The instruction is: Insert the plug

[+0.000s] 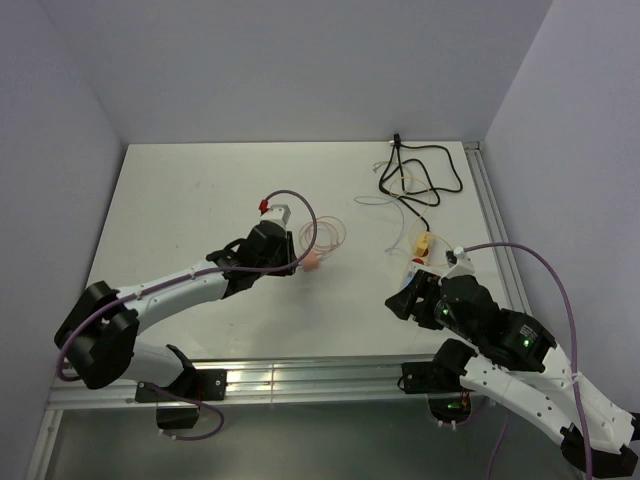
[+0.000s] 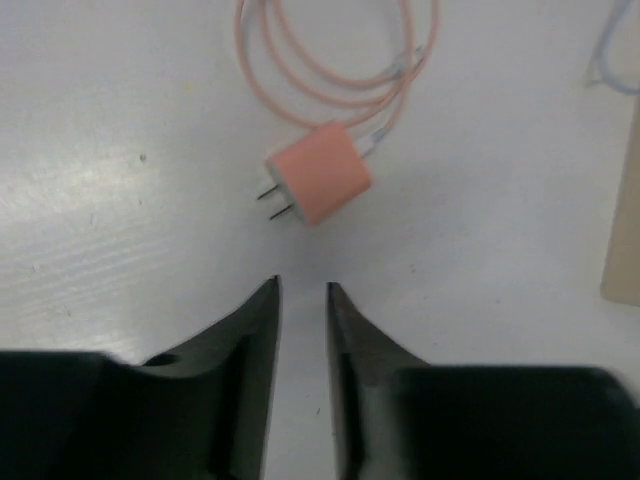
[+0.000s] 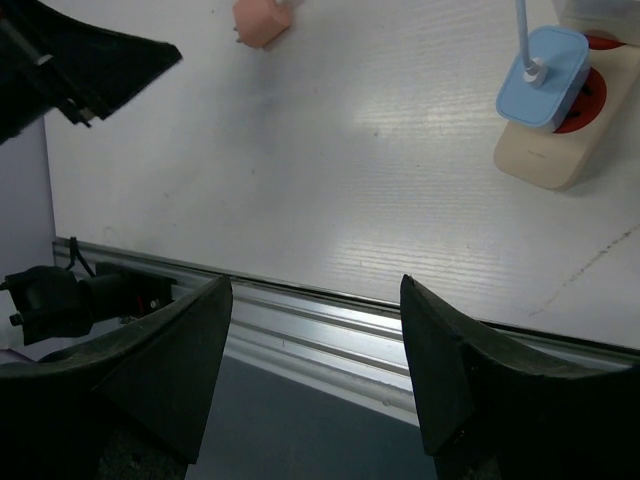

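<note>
- The plug [image 2: 318, 185] is lying flat on the table [image 1: 190, 210], untouched, with its two prongs pointing toward 8 o'clock in the left wrist view.
- Its cord [image 2: 330, 70] is lying coiled just beyond it, at 12 o'clock.
- The left gripper [image 2: 302, 292] is hovering just short of the plug, which is sitting at 12 o'clock from the tips. The jaws are standing a narrow gap apart and gripping nothing.
- The strip [image 3: 560, 150] is lying well apart from the plug, at 3 o'clock in the top view, with a blue adapter [image 3: 543, 78] already filling one socket.
- The right gripper [image 3: 315, 290] is waiting beside the strip with its jaws spread wide and nothing between them.
- The step in hand looks to be the approach for the pick. Nothing is being grasped yet.
- The next move is probably calling for wider left jaws (the present gap looks too tight for the body). The arm would then be lowering over the plug's sides, leaving the prongs free for the strip.
</note>
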